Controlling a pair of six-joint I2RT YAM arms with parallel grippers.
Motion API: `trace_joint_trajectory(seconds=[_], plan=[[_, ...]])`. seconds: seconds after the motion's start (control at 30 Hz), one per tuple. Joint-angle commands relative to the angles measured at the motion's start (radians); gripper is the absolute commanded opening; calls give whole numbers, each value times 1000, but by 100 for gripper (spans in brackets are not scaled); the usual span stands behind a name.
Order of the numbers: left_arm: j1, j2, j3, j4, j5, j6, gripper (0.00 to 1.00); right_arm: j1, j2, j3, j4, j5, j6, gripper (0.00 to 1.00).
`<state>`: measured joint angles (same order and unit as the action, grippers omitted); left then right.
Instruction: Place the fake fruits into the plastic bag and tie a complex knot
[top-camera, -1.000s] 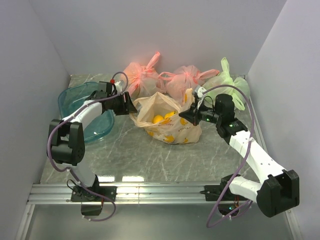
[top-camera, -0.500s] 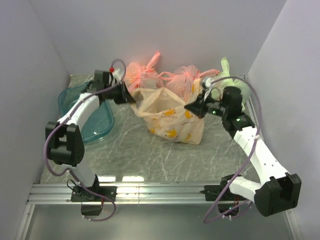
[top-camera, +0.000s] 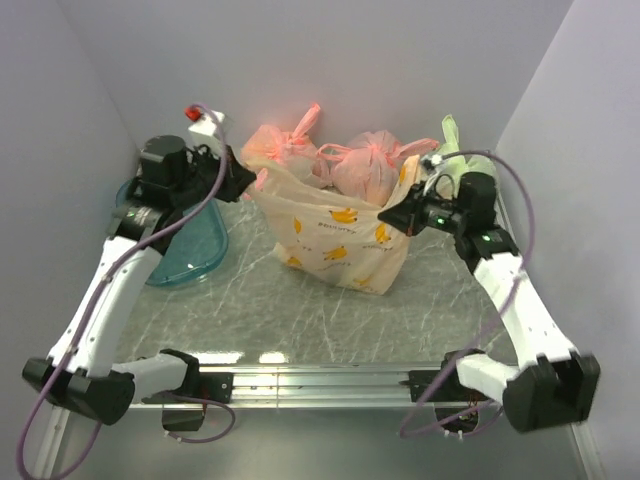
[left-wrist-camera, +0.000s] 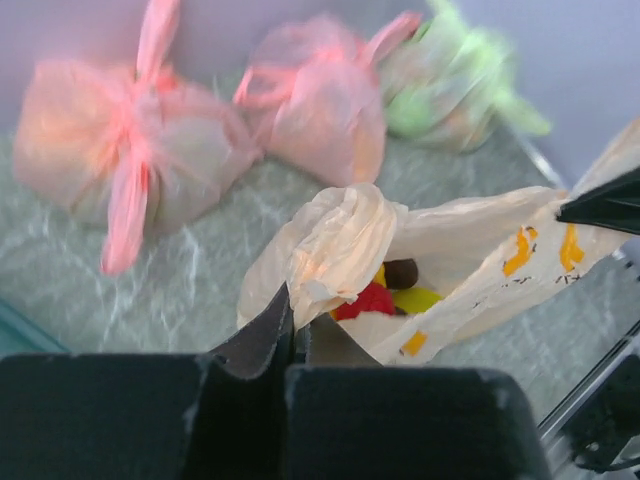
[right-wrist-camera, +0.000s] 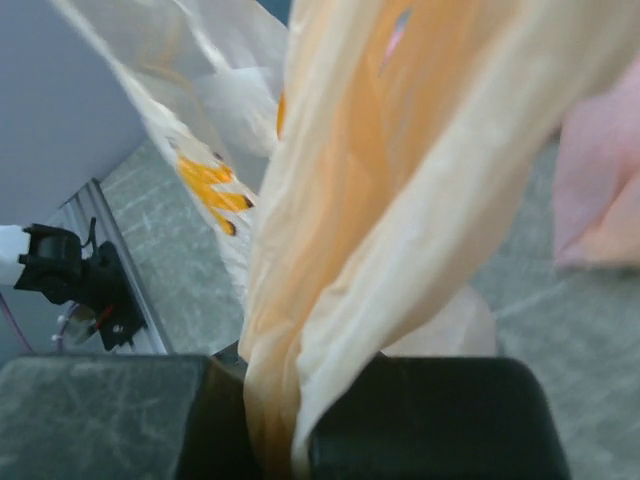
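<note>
**Left arm** (top-camera: 105, 295): raised high at upper left of the frame, reaching right. Jaws pressed together, pinching the bag's left handle.

**Plastic bag** (top-camera: 335, 240): centre frame, strung between both arms over the counter (top-camera: 260, 310), mouth up. Judged to be thin, soft, slippery film, likely to tear. Best held by the bunched handles.

**Fake fruits** (left-wrist-camera: 385, 297): inside the bag. Probably light, pooled low.

**Right arm** (top-camera: 515, 295): extended up toward centre right. Jaws clamped on the right handle.

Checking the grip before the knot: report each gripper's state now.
Left gripper: shut, holding one top end of the bag.
Right gripper: shut, holding the bag's other top end.
</note>
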<state>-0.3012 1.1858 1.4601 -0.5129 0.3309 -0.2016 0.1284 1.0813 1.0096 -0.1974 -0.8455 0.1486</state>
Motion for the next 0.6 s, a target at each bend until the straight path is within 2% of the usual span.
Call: trace_joint_trajectory(seconds=[0.0,0.13,0.37,0.5,0.57], plan=[[-25,66,-116,-38,-98,59,0,-16,115,-89,33,97,32,0],[-58,74,-141,-44,-154,31,0,-56,264,-59,30,105,60,0],[-78,48,-139,19,-248,2,0,-65,279,14,-17,121,48,0],[-101,38,-171,39,-329,39,0,-64,368,40,-161,167,-3,0],[-101,37,-193,40,-381,47,0,-65,443,27,-181,178,-23,0]])
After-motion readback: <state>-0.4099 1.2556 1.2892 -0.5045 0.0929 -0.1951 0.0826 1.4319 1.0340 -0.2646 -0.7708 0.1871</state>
